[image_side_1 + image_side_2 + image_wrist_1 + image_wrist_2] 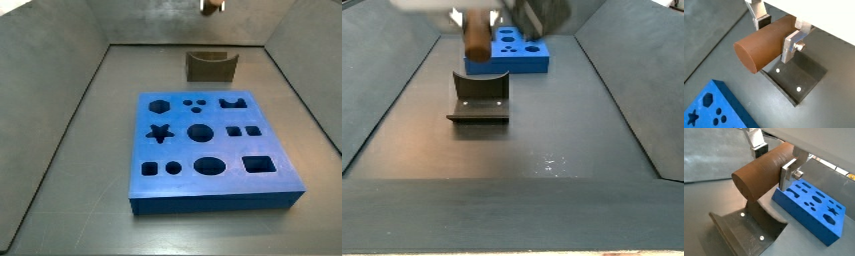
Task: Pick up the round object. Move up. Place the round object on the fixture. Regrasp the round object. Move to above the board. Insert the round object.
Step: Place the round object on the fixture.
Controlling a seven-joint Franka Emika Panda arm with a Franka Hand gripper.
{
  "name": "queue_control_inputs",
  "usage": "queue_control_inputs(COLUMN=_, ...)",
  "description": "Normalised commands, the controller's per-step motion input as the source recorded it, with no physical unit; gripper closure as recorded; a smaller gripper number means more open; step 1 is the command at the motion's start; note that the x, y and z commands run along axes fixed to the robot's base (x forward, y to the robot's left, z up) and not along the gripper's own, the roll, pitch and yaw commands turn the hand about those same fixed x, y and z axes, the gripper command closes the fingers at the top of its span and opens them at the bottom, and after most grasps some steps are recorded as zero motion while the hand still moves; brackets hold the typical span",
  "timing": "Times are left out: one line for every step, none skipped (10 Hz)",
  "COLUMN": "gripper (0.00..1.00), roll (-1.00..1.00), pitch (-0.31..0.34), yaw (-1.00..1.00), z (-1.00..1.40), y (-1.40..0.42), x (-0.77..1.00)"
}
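While the arm hung above the floor, a wrist view showed the gripper (777, 34) closed on the round object (764, 45), an orange-brown cylinder lying crosswise between the flat silver fingers (791, 46), pinched at its sides with a long stretch of it sticking out past the pads. Below it in that view sat the fixture (796, 77), its dark base plate with two pale screw heads well clear of the peg, and a corner of the blue board (714, 107) lay off to one side. From a wrist view on the opposite side, the peg (761, 170) again sat clamped between the fingers (787, 173), above the fixture's upright wall (751, 228), with the board (811, 208) beyond. A side view caught only a sliver of the peg (211, 6) at the frame's edge, high over the notched fixture (210, 66), which stood just behind the board (207, 145). Another side view showed the peg (477, 40) blurred, hanging above the fixture (478, 98) and not yet resting in it. My judgement was that the grip sat near one end of the peg, so the overhanging weight could twist it in the pads; a skewed peg might miss the notch or roll off the fixture on release.
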Motion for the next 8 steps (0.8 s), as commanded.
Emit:
queue_control_inputs(gripper=1.00, roll=-1.00, pitch=0.070, yaw=-0.13, z=-1.00, y=0.09, x=0.15)
queue_control_inputs(gripper=1.00, roll=-1.00, pitch=0.078, yaw=-0.13, z=-1.00, y=0.09, x=0.15)
queue_control_inputs(gripper=1.00, roll=-1.00, pitch=0.090, yaw=-0.14, z=-1.00, y=0.11, x=0.16)
queue_control_inputs(gripper=1.00, roll=-1.00, pitch=0.100, yaw=-0.15, z=-1.00, y=0.11, x=0.18)
queue_control_inputs(gripper=1.00, roll=-1.00, pitch=0.113, yaw=-0.16, z=-1.00, y=0.12, x=0.19)
queue_control_inputs(gripper=1.00, roll=-1.00, pitch=0.118, yaw=-0.17, z=-1.00, y=0.13, x=0.20)
queue_control_inputs(gripper=1.00, roll=-1.00, pitch=0.130, yaw=-0.19, z=-0.82, y=0.11, x=0.17)
queue_control_inputs(gripper=1.00, roll=-1.00, pitch=0.134, yaw=-0.22, z=-0.64, y=0.09, x=0.14)
